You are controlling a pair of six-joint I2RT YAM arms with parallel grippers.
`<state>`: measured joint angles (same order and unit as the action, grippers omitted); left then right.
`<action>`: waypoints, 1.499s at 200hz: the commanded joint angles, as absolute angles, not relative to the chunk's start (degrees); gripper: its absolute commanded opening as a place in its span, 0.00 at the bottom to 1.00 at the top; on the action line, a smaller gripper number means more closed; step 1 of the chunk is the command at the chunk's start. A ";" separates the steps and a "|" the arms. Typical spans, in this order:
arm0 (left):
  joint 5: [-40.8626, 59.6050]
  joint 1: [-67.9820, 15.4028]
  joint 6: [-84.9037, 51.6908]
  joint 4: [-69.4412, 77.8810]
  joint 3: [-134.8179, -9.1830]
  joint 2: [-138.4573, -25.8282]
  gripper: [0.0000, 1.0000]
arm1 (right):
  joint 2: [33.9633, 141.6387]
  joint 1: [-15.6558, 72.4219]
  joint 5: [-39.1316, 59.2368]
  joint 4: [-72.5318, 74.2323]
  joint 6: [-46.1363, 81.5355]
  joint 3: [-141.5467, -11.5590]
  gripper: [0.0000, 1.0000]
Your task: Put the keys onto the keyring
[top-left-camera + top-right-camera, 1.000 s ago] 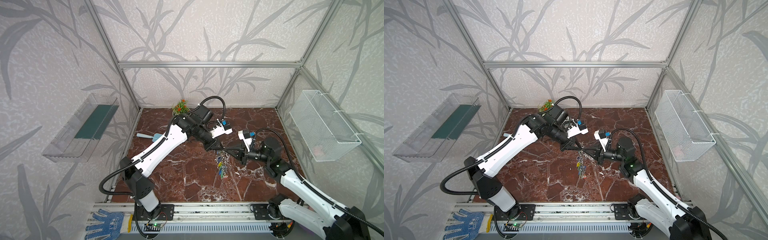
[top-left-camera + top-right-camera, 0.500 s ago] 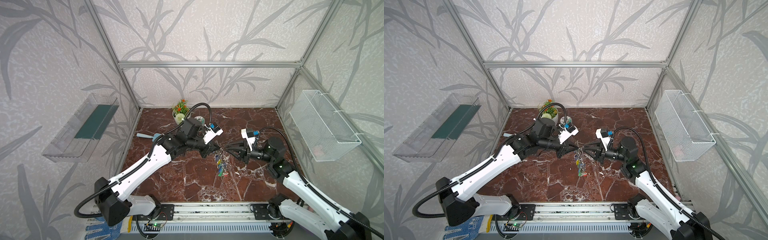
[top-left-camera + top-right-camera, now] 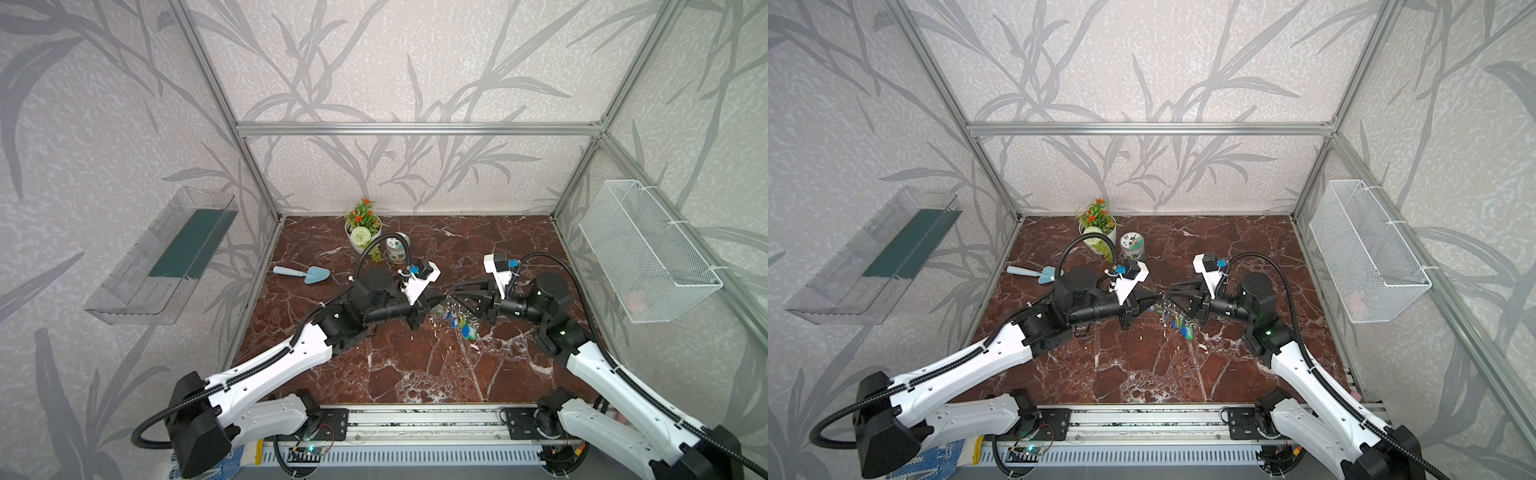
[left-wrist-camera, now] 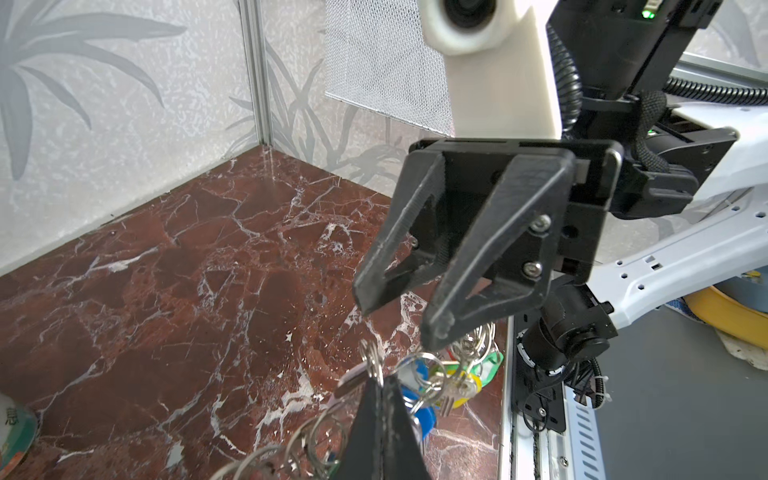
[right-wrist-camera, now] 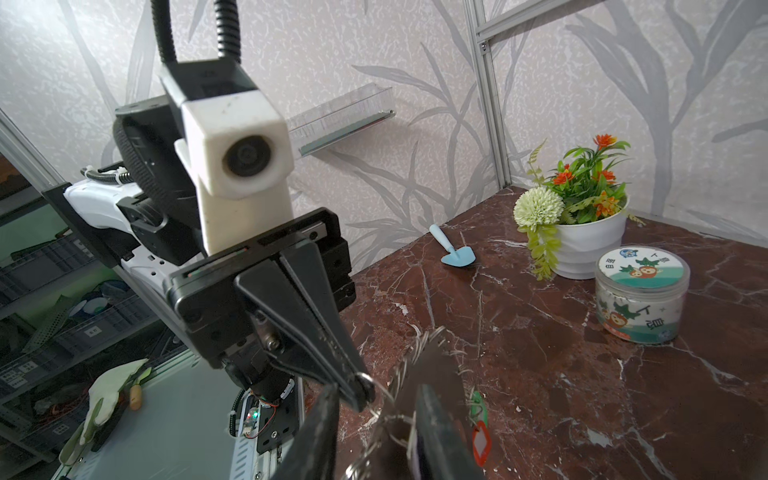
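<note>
My left gripper [image 4: 380, 380] is shut on the small split ring [image 4: 372, 362] of the keys, whose pale tag [image 4: 352, 384] hangs beside the tips. Facing it tip to tip in both top views, my right gripper [image 3: 454, 292] stands open. In the right wrist view the keyring's grey plate [image 5: 432, 365], edged with wire rings, lies against one of my right fingers [image 5: 436, 428], and loose rings cross the gap. Its coloured tags [image 3: 457, 320] bunch just below both grippers. I cannot tell whether the bunch rests on the marble floor.
A potted plant [image 3: 362, 232] and a labelled jar [image 3: 397, 249] stand at the back. A blue trowel [image 3: 303, 273] lies to the left of them. A wire basket [image 3: 648, 253] hangs on the right wall and a clear shelf [image 3: 162, 257] on the left wall.
My right gripper has gone from shut to open. The left arm has dropped low and now reaches in from the left, still shut at the bunch.
</note>
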<state>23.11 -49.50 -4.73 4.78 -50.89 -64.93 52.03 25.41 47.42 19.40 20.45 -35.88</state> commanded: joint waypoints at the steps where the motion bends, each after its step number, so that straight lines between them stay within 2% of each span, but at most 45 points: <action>1: 18.30 -50.96 -5.08 18.19 -49.38 -62.58 0.00 | 51.08 23.95 47.02 21.28 22.93 -38.40 0.33; 43: 12.62 -51.60 -7.15 29.63 -43.41 -61.38 0.00 | 50.67 20.95 46.68 22.39 26.10 -38.24 0.33; 87: 10.56 -51.79 -7.93 34.81 -40.56 -60.60 0.00 | 51.15 18.90 41.54 17.00 25.25 -39.04 0.33; 138: 6.11 -51.80 -9.95 45.72 -36.79 -61.16 0.00 | 51.52 18.98 42.68 16.77 26.68 -37.18 0.33; 223: 4.14 -51.80 -13.32 55.95 -36.55 -65.65 0.00 | 49.28 21.74 46.20 18.90 28.86 -33.11 0.31; 251: 4.89 -51.77 -15.01 57.96 -37.04 -67.55 0.00 | 49.21 21.89 44.66 18.47 28.55 -33.66 0.31; 274: 5.40 -51.77 -15.71 56.96 -37.03 -67.22 0.00 | 48.09 19.99 41.89 17.84 29.23 -35.08 0.30; 300: 5.26 -51.77 -16.34 56.45 -36.13 -66.12 0.00 | 48.38 15.87 43.44 21.65 32.86 -36.59 0.31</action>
